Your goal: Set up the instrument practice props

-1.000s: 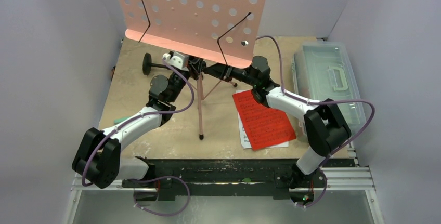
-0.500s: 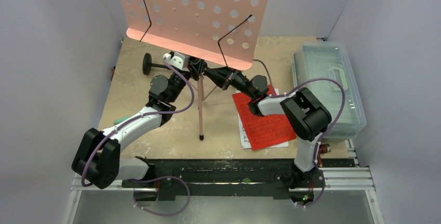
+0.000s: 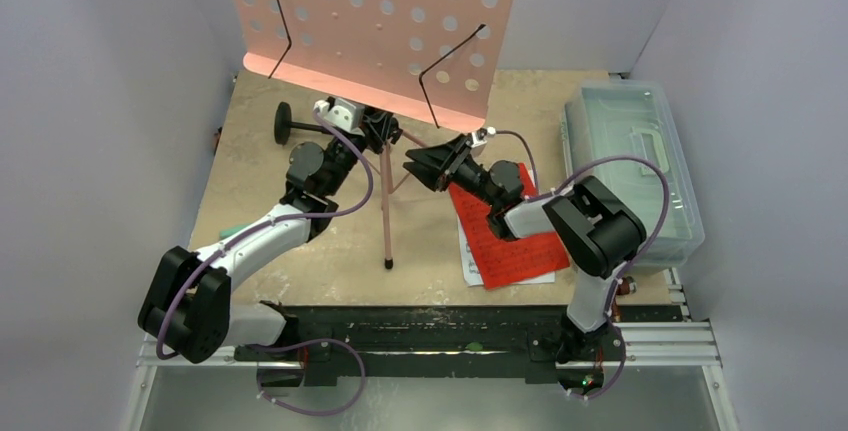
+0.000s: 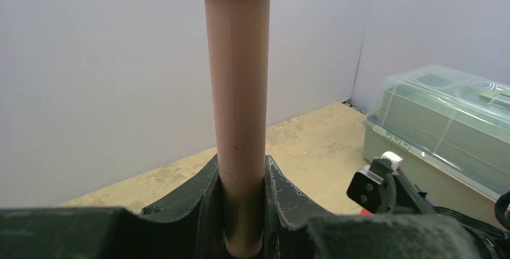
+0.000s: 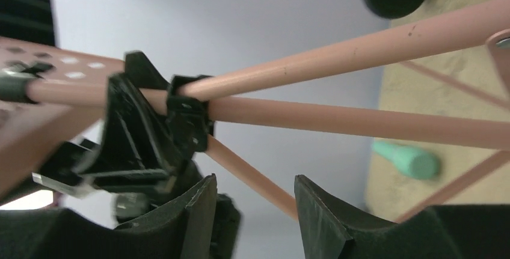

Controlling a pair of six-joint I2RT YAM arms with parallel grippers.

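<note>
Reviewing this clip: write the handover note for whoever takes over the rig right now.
Left gripper: shut on the pole of the pink music stand, which is upright.
Right gripper: open, empty, beside the stand's legs.
Red and white pages lie flat at the right of the table; teal tube lies at its left edge; black round-base stand is at back left.
Done: stand up, legs spread.
Left: probably pages onto the stand; tube and black stand not yet placed.
</note>
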